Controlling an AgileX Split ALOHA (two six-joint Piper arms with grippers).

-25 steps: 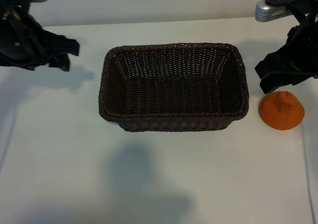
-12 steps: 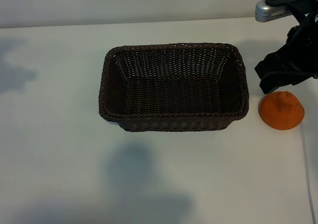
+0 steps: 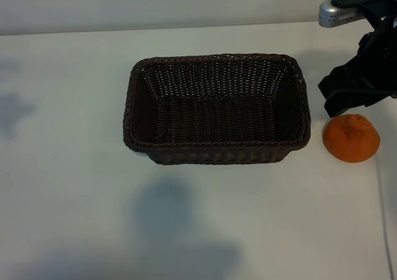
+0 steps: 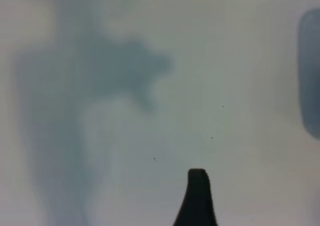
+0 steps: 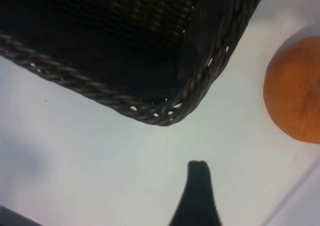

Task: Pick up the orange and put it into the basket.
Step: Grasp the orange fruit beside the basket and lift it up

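Note:
The orange (image 3: pixel 351 138) rests on the white table, just right of the basket's (image 3: pixel 216 151) near right corner and apart from it. My right gripper (image 3: pixel 351 101) hangs open directly behind the orange, holding nothing. In the right wrist view one dark fingertip (image 5: pixel 198 172) shows over bare table, with the basket corner (image 5: pixel 165 117) and the orange (image 5: pixel 295 98) beyond it. My left arm is outside the exterior view. Its wrist view shows a single fingertip (image 4: pixel 197 178) over bare table, with nothing in the gripper.
The dark wicker basket sits mid-table with nothing inside it. A silver camera mount (image 3: pixel 338 12) sticks out above the right arm. Arm shadows fall on the table at the far left (image 3: pixel 13 111) and in front of the basket (image 3: pixel 167 212).
The left arm has pulled away to the left and out of the exterior view, leaving only a faint shadow there. The right arm, orange and basket have not moved.

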